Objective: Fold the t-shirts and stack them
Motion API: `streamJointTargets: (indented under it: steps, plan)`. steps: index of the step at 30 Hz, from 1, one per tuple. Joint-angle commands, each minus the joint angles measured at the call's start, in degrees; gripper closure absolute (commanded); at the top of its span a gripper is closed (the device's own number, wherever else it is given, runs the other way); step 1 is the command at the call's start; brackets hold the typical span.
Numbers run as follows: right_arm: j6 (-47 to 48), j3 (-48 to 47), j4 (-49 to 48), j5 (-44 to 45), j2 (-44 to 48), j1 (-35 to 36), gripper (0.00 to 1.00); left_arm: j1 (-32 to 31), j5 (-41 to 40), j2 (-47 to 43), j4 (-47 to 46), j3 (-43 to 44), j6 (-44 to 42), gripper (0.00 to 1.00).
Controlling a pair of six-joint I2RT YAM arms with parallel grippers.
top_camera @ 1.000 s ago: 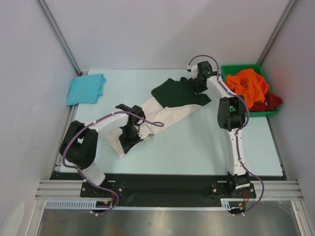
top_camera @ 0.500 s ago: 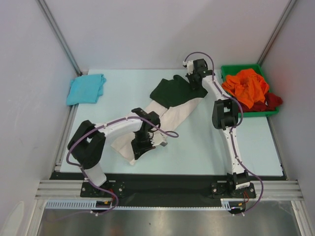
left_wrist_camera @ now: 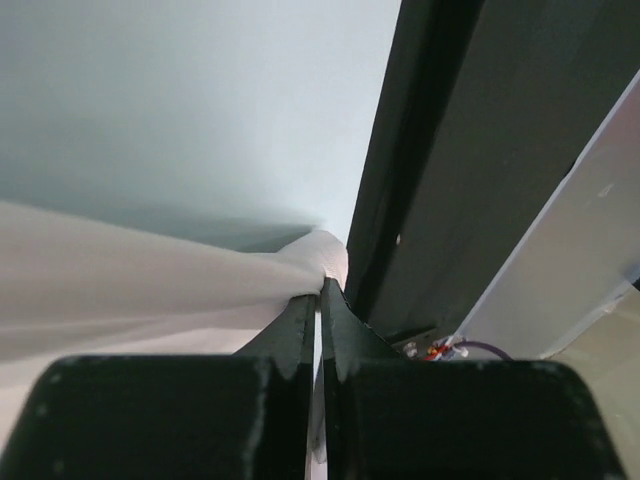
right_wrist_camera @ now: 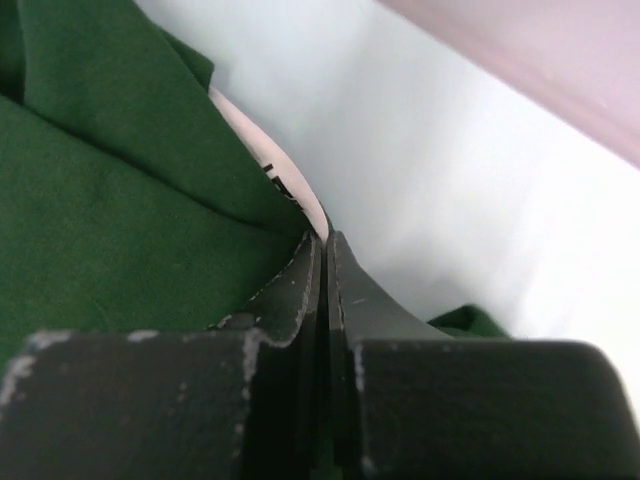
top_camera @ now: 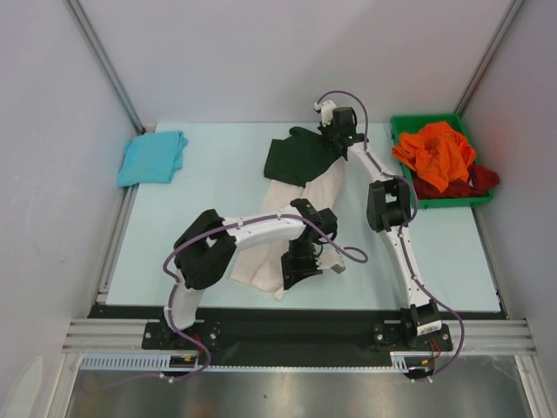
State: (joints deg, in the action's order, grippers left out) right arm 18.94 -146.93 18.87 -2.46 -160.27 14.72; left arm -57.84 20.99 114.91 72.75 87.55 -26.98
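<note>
my left claw [left_wrist_camera: 320,288]: clamped on cream shirt [top_camera: 324,187] hem, to stretch it flat
my right claw [right_wrist_camera: 327,240]: pinched shut on green neckline, anchors far side

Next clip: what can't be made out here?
- Top view: left arm covers part of the cream shirt; no print shows.
- Top view: orange shirt hides most of the dark red shirt.
- Wrist views: only cloth pinched by left gripper, right gripper; rest cut off.

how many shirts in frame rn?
4. Cream and green shirt mid-table; teal shirt folded at far left; orange shirt in the green bin; dark red shirt under it, hanging over the rim. The bin may hide more.
</note>
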Motion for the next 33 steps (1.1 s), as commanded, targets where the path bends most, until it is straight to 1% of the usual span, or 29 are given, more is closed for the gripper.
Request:
streamJointTargets:
  steps: [1, 5, 7, 9, 11, 12, 13, 15, 16, 17, 18, 19, 20, 21, 22, 23, 24, 25, 26, 27, 28, 29, 30, 31, 33]
  plan:
    - [-2.3, -3.2, -12.5, -1.7, -2.1, 0.9, 1.0, -3.4, 5.8, 2.9, 3.3, 6.3, 0.8, 0.98]
    - [-2.3, -5.6, -16.7, -2.1, -4.4, 2.5, 1.0, -5.7, 6.6, 6.9, 3.5, 11.3, 1.2, 0.97]
    - [-4.4, -5.5, -18.3, -2.2, -4.4, 2.6, 1.0, -6.5, 6.7, 9.0, 3.7, 14.1, 1.4, 0.95]
    - [-7.0, -6.1, -20.4, -2.5, -4.4, 2.3, 0.99, -6.8, 6.7, 10.2, 3.9, 16.2, 1.8, 0.88]
    - [-7.7, -7.7, -19.8, -2.7, -4.1, 2.0, 0.94, -7.0, 7.7, 11.5, 4.5, 20.2, 1.9, 0.85]
    - [-7.7, -8.0, -19.5, -3.6, -2.8, 1.8, 0.89, -7.2, 7.7, 11.6, 5.1, 21.7, 2.0, 0.77]
    - [-7.3, -7.8, -19.1, -3.7, -1.5, 1.6, 0.64, -7.2, 7.7, 11.3, 5.4, 24.2, 2.0, 0.74]
    - [-7.4, -6.9, -19.1, -2.9, 1.3, 1.0, 0.37, -7.2, 6.3, 10.0, 5.6, 26.9, 2.1, 0.66]
    - [-8.7, -6.3, -19.1, -2.8, 5.2, 0.7, 0.2, -7.2, 5.6, 9.1, 5.6, 29.6, 2.2, 0.64]
    - [-9.4, -4.8, -17.0, -3.2, 7.1, 0.0, 0.17, -7.1, 4.6, 7.3, 5.6, 31.3, 2.3, 0.63]
    - [-9.9, -3.9, -16.4, -3.2, 9.5, -0.3, 0.11, -6.9, 2.4, 6.4, 5.6, 32.8, 2.5, 0.61]
    - [-10.6, -2.6, -15.8, -3.3, 14.1, -0.6, 0.08, -6.4, 0.8, 5.6, 5.3, 36.1, 2.7, 0.59]
    - [-11.3, 0.6, -14.5, -3.6, 16.8, -0.8, 0.08, -5.8, -0.7, 3.5, 4.7, 37.2, 3.8, 0.54]
    - [-11.7, 2.9, -13.7, -3.5, 19.4, -1.2, 0.07, -5.0, -1.9, 2.3, 3.9, 37.4, 4.3, 0.51]
    - [-12.0, 5.0, -13.1, -3.4, 21.7, -1.4, 0.06, -2.9, -4.4, 0.8, 2.8, 36.4, 4.6, 0.49]
    - [-12.1, 7.2, -12.4, -3.5, 26.9, -1.5, 0.05, -1.6, -5.6, -0.3, 1.1, 35.2, 5.2, 0.48]
    - [-12.0, 12.8, -11.2, -3.7, 29.4, -1.6, 0.05, -0.1, -7.1, -1.6, 0.3, 34.2, 6.0, 0.48]
    - [-12.2, 15.4, -10.5, -3.6, 32.2, -1.8, 0.05, 3.6, -8.5, -2.0, -0.3, 32.7, 6.9, 0.48]
    - [-12.9, 18.5, -8.5, -3.6, 36.5, -2.1, 0.05, 5.6, -8.9, -2.1, -1.3, 32.4, 9.4, 0.48]
    - [-15.0, 22.9, -6.8, -5.1, 38.7, -2.4, 0.05, 9.3, -9.7, -2.9, -2.0, 31.5, 11.0, 0.48]
    - [-16.6, 25.5, -4.7, -6.1, 40.5, -3.1, 0.05, 10.9, -11.4, -3.5, -3.3, 30.7, 12.6, 0.48]
    - [-17.7, 28.2, -1.9, -7.3, 44.7, -3.4, 0.06, 12.4, -11.7, -4.2, -4.8, 29.9, 14.4, 0.48]
    - [-20.4, 31.6, -1.3, -8.7, 47.0, -3.7, 0.07, 13.8, -11.9, -4.7, -5.4, 29.2, 15.0, 0.49]
    - [-21.4, 40.5, -1.3, -9.7, 49.5, -3.9, 0.08, 16.2, -12.1, -5.3, -5.8, 28.0, 15.8, 0.49]
    - [-23.5, 49.6, -1.4, -12.8, 56.6, -4.1, 0.09, 19.9, -12.0, -5.8, -6.9, 25.5, 18.4, 0.48]
